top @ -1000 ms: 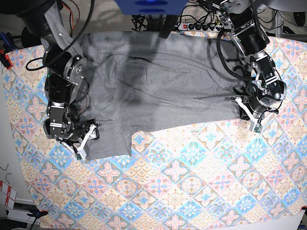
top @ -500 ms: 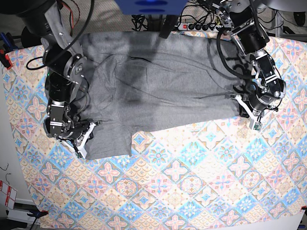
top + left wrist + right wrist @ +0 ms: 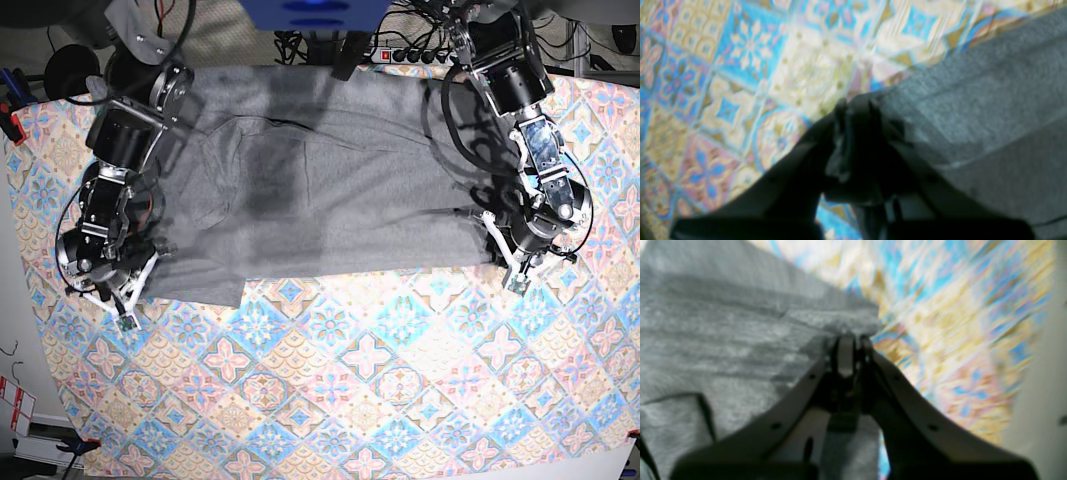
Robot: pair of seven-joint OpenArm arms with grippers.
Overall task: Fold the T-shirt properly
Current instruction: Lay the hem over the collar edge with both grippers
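Heather-grey cotton T-shirt (image 3: 330,180) spread on the patterned tabletop (image 3: 400,380); left tool (image 3: 853,106) and right tool (image 3: 851,340) each pinch a shirt edge.

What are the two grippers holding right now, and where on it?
Both pinch the T-shirt: the left gripper on a corner of its edge, the right gripper likewise on an edge corner.

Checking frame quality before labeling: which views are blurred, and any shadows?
Left wrist: soft throughout, tablecloth and T-shirt fuzzy. Right wrist: tablecloth streaked with motion blur, T-shirt less so. Base: sharp, with a broad dark shadow on the T-shirt's upper middle and arm shadows beside it.
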